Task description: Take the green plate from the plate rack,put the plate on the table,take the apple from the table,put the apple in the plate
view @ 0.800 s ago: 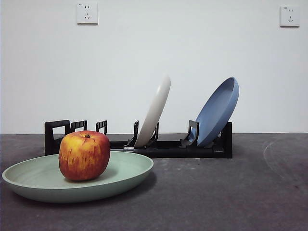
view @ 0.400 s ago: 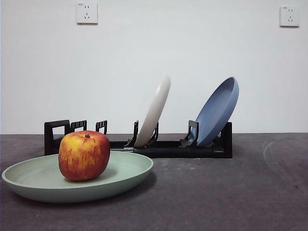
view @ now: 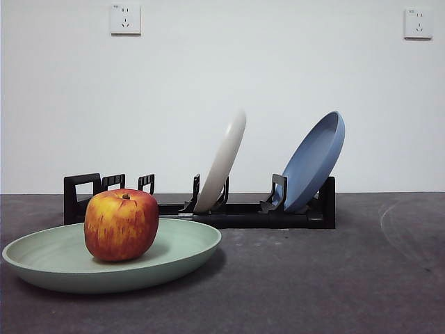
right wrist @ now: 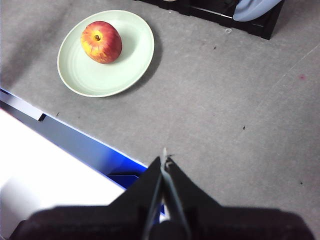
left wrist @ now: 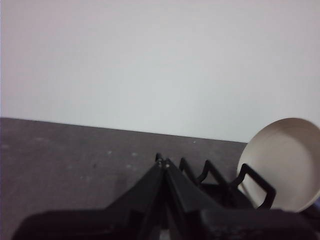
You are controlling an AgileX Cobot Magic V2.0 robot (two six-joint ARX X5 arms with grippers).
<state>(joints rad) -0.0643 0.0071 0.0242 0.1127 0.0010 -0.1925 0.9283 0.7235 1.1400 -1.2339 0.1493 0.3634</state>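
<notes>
1. Right gripper [right wrist: 164, 162]: jaws pinched together, holding nothing, high over the table [right wrist: 225, 100]. The apple [right wrist: 101, 41] sits well off toward its 11 o'clock.
2. Left gripper [left wrist: 164, 167]: jaws also closed and empty, up by the rack [left wrist: 220, 182] and cream plate [left wrist: 282, 162].
3. Apple rests in the green plate [view: 181, 247], left of centre.
4. That plate lies flat just in front of the rack's handle end; the blue plate [view: 314, 161] stands slotted at 2 o'clock.

A cream plate [view: 224, 161] and a blue plate [view: 314, 161] are seen tilted on edge, well apart, before a white wall [view: 222, 90] on which two sockets [view: 126, 19] are mounted.
</notes>
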